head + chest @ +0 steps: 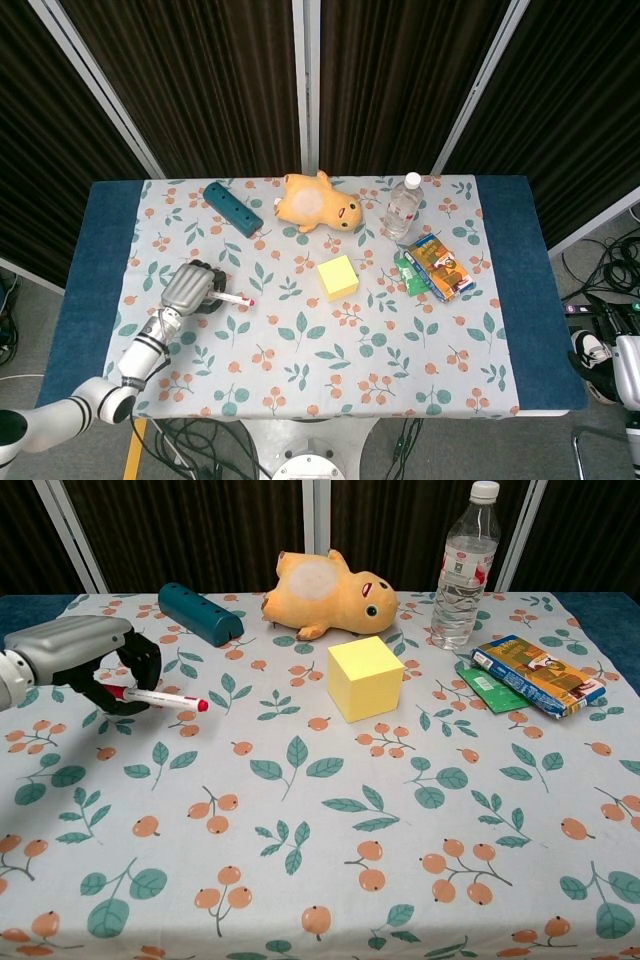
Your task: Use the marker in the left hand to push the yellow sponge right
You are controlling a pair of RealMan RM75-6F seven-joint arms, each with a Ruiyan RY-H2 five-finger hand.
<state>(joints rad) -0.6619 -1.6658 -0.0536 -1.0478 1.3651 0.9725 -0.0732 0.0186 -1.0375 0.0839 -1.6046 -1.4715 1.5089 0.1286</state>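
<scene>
The yellow sponge [339,277] [366,676], a cube-shaped block, sits near the middle of the floral tablecloth, just in front of the plush toy. My left hand [190,287] [95,657] is well to the left of the sponge, near the cloth's left side. It grips a white marker [232,298] [165,699] whose red tip points right toward the sponge, with a wide gap between tip and sponge. The right hand shows only at the right edge of the head view.
An orange plush toy [318,203] [325,594] lies behind the sponge. A teal power strip [232,208] [200,612] is at the back left. A water bottle [402,208] [465,565] and snack packets [434,266] [528,678] stand right of the sponge.
</scene>
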